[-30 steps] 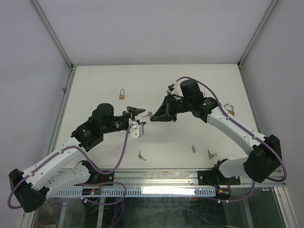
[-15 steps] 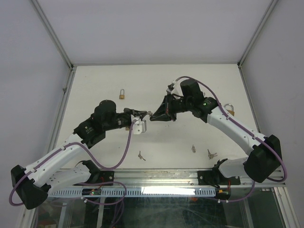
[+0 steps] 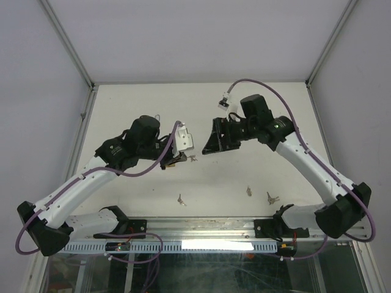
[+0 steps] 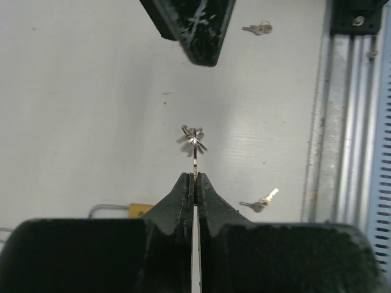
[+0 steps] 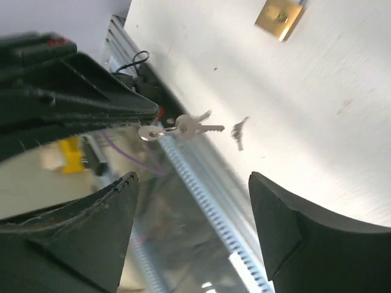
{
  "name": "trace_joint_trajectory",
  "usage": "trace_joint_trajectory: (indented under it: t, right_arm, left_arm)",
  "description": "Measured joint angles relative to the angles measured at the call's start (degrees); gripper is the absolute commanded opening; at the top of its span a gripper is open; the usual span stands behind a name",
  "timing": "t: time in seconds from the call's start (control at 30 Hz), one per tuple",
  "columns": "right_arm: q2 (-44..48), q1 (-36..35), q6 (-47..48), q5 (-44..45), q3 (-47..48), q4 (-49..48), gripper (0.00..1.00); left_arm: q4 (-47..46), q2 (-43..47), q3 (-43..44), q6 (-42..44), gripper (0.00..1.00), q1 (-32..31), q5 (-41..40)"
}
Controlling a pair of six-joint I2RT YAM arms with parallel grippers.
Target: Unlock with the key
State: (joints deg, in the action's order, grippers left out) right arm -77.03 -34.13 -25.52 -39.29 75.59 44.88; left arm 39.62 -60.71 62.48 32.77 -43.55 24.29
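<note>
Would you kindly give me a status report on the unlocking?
Left gripper shut on key bunch. Right gripper open, empty. Brass padlock on table, untouched. No obstruction seen.

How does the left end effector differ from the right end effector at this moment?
The left end effector is shut, while the right end effector stands open. The left one grips the key bunch by one key, with the other keys hanging past its tip. The right one holds nothing. Both are black and two-fingered, are raised above the table, and point toward each other.
</note>
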Motion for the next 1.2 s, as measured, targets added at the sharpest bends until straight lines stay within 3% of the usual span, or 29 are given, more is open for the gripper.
trace_joint_trajectory:
  t: [0.1,0.27,0.43,0.6,0.83,1.0,1.2]
  right_arm:
    - [7.3,0.4,8.1,0.2,-6.6,-6.5,0.75]
    - [20.9,-2.5,14.9,-5.2,-27.1,-32.3,0.77]
    - [16.0,-5.2,20.0,-9.7,-30.7,-47.7,0.72]
    - [9.1,-6.6,24.0,-14.4,-27.5,-50.3,0.61]
    - [8.7,-7.5,25.8,-18.7,-27.1,-51.8,0.35]
    - [7.4,-7.9,25.7,-20.0,-25.7,-51.1,0.49]
    - [7.2,-8.5,26.4,-19.8,-25.4,-49.9,0.45]
  left_arm:
    - [7.0,-4.1,5.6,-5.8,0.00,0.0,2.7]
    - [14.4,-10.9,13.0,-12.6,0.00,0.0,7.2]
    - [18.8,-12.2,13.7,-14.1,0.00,0.0,8.9]
    - [20.7,-12.7,16.2,-14.0,0.00,-0.5,9.6]
    - [21.5,-13.4,16.4,-13.8,0.00,-0.8,10.3]
    - [22.0,-13.9,16.5,-13.8,0.00,-0.8,10.4]
    - [22.0,-14.0,16.6,-13.8,0.00,-1.1,10.4]
